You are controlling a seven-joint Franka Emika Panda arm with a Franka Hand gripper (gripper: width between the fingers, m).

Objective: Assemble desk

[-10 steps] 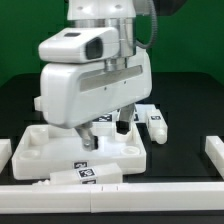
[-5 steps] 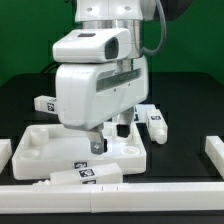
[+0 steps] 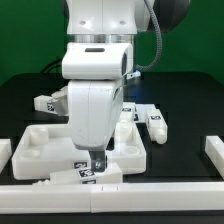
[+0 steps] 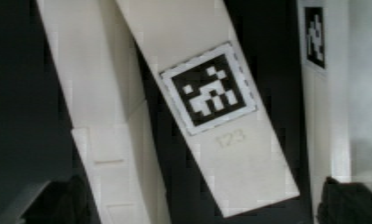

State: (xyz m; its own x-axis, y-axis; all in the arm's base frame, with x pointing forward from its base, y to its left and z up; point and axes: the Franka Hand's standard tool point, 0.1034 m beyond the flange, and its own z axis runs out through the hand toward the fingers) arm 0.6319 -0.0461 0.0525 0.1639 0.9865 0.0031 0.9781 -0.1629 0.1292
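The desk's white tray-like tabletop (image 3: 38,147) lies on the black table with round sockets at its corners. A white square-post leg (image 3: 70,176) with black-and-white tags lies just in front of it. My gripper (image 3: 95,163) hangs straight above that leg, fingers pointing down and open. In the wrist view the leg (image 4: 209,95) runs lengthwise between my dark fingertips (image 4: 66,203), tag facing up, and the gripper (image 4: 209,206) holds nothing. Another leg (image 3: 45,103) lies behind the tabletop on the exterior view's left, and two more legs (image 3: 152,121) lie on its right.
A long white rail (image 3: 150,191) runs along the table's front edge, with short white blocks at the far left (image 3: 5,152) and far right (image 3: 213,150). In the wrist view a white strip (image 4: 90,110) lies beside the leg, and another tagged white edge (image 4: 314,40) shows further off.
The gripper has turned about its vertical axis and come forward and down, from over the tabletop's middle to just above the front leg. Its jaws stayed open.
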